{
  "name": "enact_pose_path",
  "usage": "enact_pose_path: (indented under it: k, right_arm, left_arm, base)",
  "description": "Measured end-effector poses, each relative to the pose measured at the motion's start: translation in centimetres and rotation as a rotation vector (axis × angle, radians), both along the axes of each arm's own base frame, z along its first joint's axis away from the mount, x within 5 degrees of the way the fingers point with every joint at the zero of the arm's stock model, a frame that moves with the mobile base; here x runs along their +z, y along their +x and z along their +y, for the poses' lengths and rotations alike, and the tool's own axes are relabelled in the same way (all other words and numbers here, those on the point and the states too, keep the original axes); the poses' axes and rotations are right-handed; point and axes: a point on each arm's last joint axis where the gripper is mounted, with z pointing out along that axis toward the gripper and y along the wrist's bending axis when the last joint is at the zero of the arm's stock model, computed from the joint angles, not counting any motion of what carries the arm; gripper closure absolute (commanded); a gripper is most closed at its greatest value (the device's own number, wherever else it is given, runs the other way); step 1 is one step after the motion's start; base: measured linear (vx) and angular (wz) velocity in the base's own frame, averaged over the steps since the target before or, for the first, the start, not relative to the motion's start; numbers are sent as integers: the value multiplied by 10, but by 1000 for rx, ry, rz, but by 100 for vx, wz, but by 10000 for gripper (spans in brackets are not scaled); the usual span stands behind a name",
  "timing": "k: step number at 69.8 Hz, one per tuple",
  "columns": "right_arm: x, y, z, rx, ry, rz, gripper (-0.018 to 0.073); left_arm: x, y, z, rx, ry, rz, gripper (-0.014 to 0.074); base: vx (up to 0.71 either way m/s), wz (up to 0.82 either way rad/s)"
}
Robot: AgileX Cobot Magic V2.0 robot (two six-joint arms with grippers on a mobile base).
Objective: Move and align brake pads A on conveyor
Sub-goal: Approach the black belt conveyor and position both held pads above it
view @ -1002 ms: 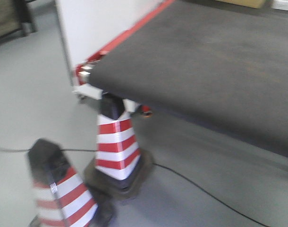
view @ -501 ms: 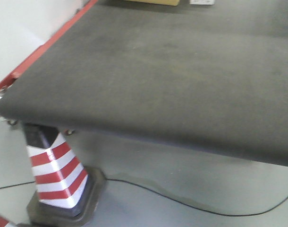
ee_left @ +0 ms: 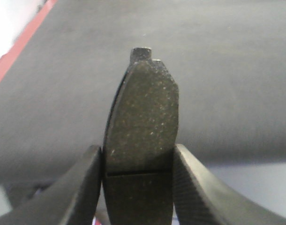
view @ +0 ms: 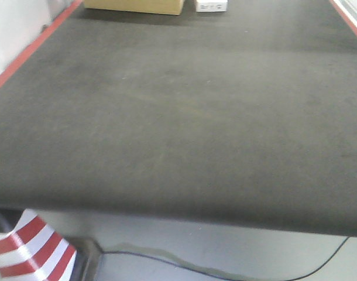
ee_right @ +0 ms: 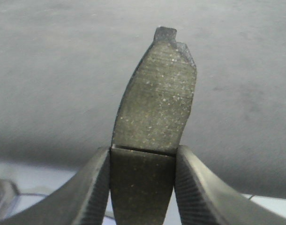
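The left gripper [ee_left: 138,159] was clamped on a brake pad [ee_left: 143,108] jutting past its fingertips, the right gripper [ee_right: 143,157] likewise gripped a second brake pad [ee_right: 157,98], and the conveyor [view: 178,117] lay ahead of both.

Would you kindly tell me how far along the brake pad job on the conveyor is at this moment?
Done: pickup. The left pincer is shut on a brake pad, and the right pincer on a second pad. In hand: both pads are held at the near end of the conveyor. Left: the front view shows no pad on the belt, so setting down and aligning are not yet done.
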Motion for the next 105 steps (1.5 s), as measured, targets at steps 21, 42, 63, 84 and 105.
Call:
enact_pose_path:
  k: [21,42,63,84,105]
  right_arm:
    - [0,0,0,0,0,0,563]
    - [0,0,0,0,0,1,563]
    - [0,0,0,0,0,1,563]
    - [0,0,0,0,0,1,563]
    - [0,0,0,0,0,1,563]
  left_arm:
    - [0,0,0,0,0,0,492]
    - [0,0,0,0,0,0,492]
    - [0,0,0,0,0,0,492]
    - [0,0,0,0,0,0,492]
    - [0,0,0,0,0,0,492]
  base:
    - [21,-28]
    - [15,-20]
    - [13,0]
    - [9,5]
    - [3,1]
